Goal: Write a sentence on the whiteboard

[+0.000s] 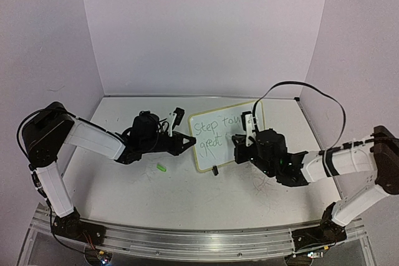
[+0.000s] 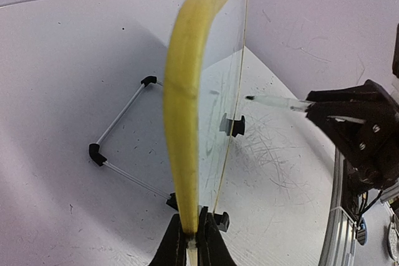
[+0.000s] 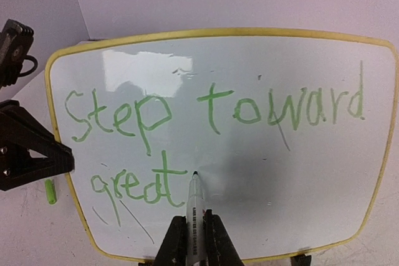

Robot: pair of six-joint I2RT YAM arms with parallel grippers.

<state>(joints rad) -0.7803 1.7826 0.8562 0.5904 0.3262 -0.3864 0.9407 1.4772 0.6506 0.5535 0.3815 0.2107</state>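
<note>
Plain setup here: a scuffed white tabletop (image 1: pixel 187 197) boxed in by pale walls (image 1: pixel 199 29), with the whiteboard (image 3: pixel 299 172) standing roughly mid-table on its thin wire stand (image 2: pixel 95 152). Starting at the whiteboard's left edge, the left gripper (image 2: pixel 192 232) is clamped shut on the yellow-green rim, jaws pinching it edge-on, so I'd say it's bracing the board. Just left of the board and a bit in front, a small green piece (image 1: pixel 162 167) lies on the table, probably the marker's cap, though it's too small to be sure. On the board face, the sentence (image 3: pixel 215 101) reads "Step toward" on the top line and "great" below it, in ink that looks green up close. The marker (image 3: pixel 194 207) sits in front of the board's lower middle, tip right at the end of that last "t", held just clear of the surface. The right gripper (image 3: pixel 194 241) is closed around the marker's barrel, holding it straight at the board. So my read is the writing is finished, second line done. The next bit calls for moving the marker away from the board, while the left side holds firm so the board doesn't tip back on that flimsy stand.
</note>
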